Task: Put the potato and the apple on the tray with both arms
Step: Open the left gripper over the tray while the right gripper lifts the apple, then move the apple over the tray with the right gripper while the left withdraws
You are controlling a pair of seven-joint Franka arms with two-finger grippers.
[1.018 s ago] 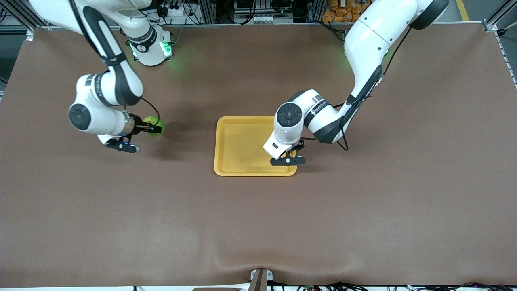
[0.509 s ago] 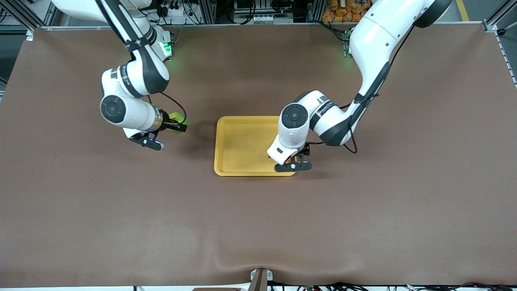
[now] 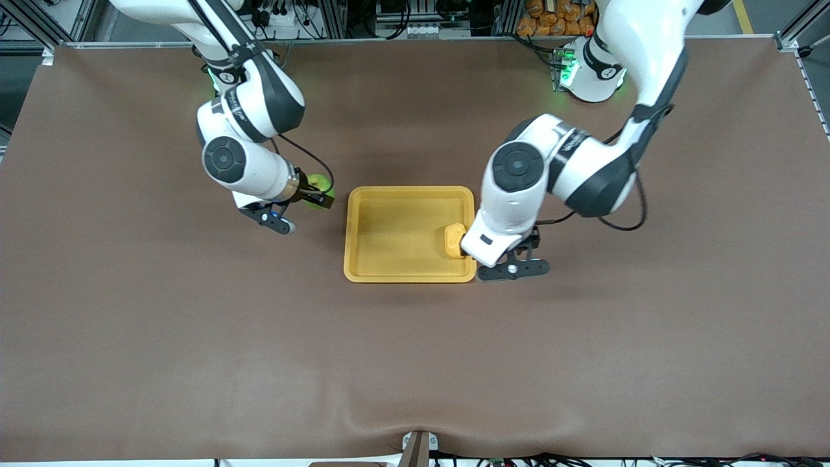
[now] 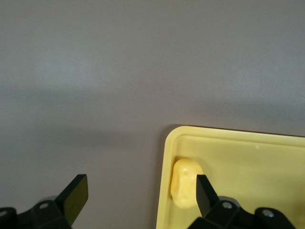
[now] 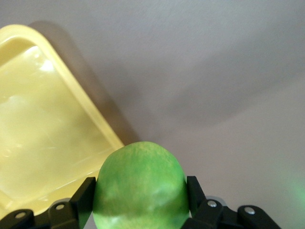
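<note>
The yellow tray (image 3: 395,233) lies in the middle of the table. The yellow-orange potato (image 3: 454,240) lies in it against the rim at the left arm's end, and also shows in the left wrist view (image 4: 185,186). My left gripper (image 4: 138,188) is open and empty above that rim (image 4: 167,191), one finger over the table, one beside the potato. My right gripper (image 5: 140,191) is shut on the green apple (image 5: 140,183) and holds it in the air just outside the tray's rim (image 5: 95,121) at the right arm's end. The apple also shows in the front view (image 3: 319,184).
The brown table mat (image 3: 415,363) spreads wide around the tray. The left arm's hand (image 3: 509,220) hangs over the mat beside the tray. Both arm bases stand along the table edge farthest from the front camera.
The right arm has carried the apple toward the tray. The left hand has risen and moved off the tray toward the left arm's end, uncovering the potato.
</note>
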